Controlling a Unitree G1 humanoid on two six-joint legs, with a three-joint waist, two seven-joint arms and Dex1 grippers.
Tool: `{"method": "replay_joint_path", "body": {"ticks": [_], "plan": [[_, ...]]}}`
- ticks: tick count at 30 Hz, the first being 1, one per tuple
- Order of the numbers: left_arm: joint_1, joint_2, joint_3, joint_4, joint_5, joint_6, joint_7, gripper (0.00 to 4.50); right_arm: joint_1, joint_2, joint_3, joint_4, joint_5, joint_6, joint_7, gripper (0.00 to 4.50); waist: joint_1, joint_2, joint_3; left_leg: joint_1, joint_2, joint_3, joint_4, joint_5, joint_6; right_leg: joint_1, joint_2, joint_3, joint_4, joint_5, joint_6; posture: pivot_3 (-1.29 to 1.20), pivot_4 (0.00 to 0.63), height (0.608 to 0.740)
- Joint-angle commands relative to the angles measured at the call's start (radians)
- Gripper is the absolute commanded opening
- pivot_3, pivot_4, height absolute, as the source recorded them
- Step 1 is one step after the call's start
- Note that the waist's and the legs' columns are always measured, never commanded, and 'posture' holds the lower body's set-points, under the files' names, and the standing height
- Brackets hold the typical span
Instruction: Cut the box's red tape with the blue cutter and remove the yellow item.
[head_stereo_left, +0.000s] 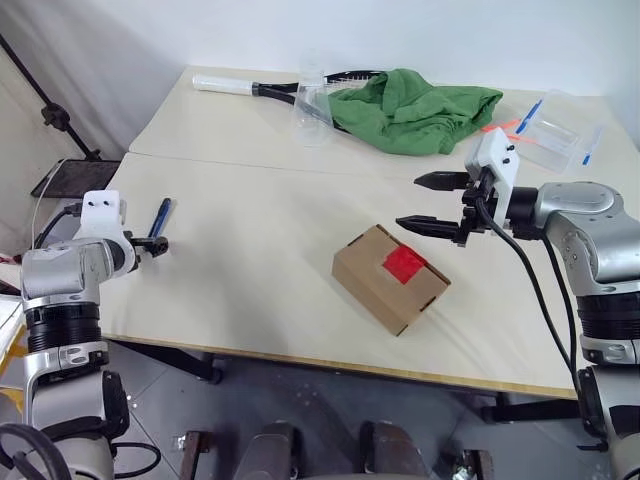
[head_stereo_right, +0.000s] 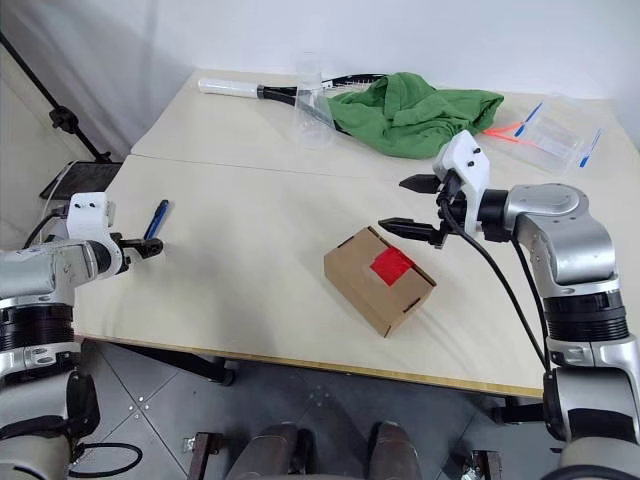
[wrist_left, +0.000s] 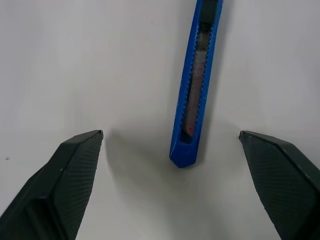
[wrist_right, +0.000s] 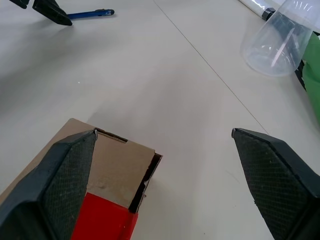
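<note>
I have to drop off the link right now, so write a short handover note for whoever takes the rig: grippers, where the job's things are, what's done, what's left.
Left gripper: open, holding nothing, at the table's left edge, with the blue cutter lying flat on the table just ahead of its fingertips.
Right gripper: open, empty, hovering just beyond the box, above its far right corner.
The box sits mid-table, flaps closed, with the red tape in place across the top.
The yellow item is not visible.
Done: nothing visible on the box so far.
Left: pick up the cutter, cut the tape, open the flaps, take out the yellow item.
</note>
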Motion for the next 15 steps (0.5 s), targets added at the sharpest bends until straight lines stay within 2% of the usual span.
{"method": "replay_joint_path", "body": {"ticks": [1, 6, 10, 15], "plan": [[-0.005, -0.015, -0.018, 0.112, -0.023, -0.027, -0.052, 4.48, -0.030, -0.007, -0.018, -0.041, 0.018, 0.004, 0.012, 4.50, 0.001, 0.000, 0.000, 0.000, 0.000, 0.000, 0.000, 0.000, 0.000, 0.000, 0.000, 0.000, 0.000, 0.000, 0.000, 0.00, 0.150, 0.740], [-0.043, -0.003, -0.053, 0.220, -0.006, -0.090, -0.100, 4.48, -0.052, 0.005, -0.012, -0.047, 0.026, 0.018, 0.017, 4.50, 0.001, 0.002, 0.000, 0.000, 0.000, 0.000, 0.000, 0.001, 0.000, 0.000, 0.000, 0.000, 0.001, 0.000, 0.000, 0.00, 0.150, 0.740], [-0.133, 0.003, -0.152, 0.408, 0.054, -0.175, -0.168, 4.48, -0.077, 0.019, 0.003, -0.027, 0.016, 0.014, 0.027, 4.50, 0.004, 0.003, -0.001, 0.000, -0.001, -0.001, 0.000, 0.003, 0.000, 0.000, 0.000, -0.001, 0.001, 0.000, 0.000, 0.00, 0.150, 0.740], [-0.226, 0.006, -0.202, 0.592, 0.105, -0.229, -0.200, 4.48, -0.084, 0.021, 0.007, -0.021, 0.011, 0.013, 0.033, 4.50, 0.009, 0.007, -0.003, 0.000, -0.003, -0.002, 0.000, 0.004, 0.001, 0.001, -0.001, -0.001, 0.001, 0.000, 0.001, 0.00, 0.150, 0.740]]}}
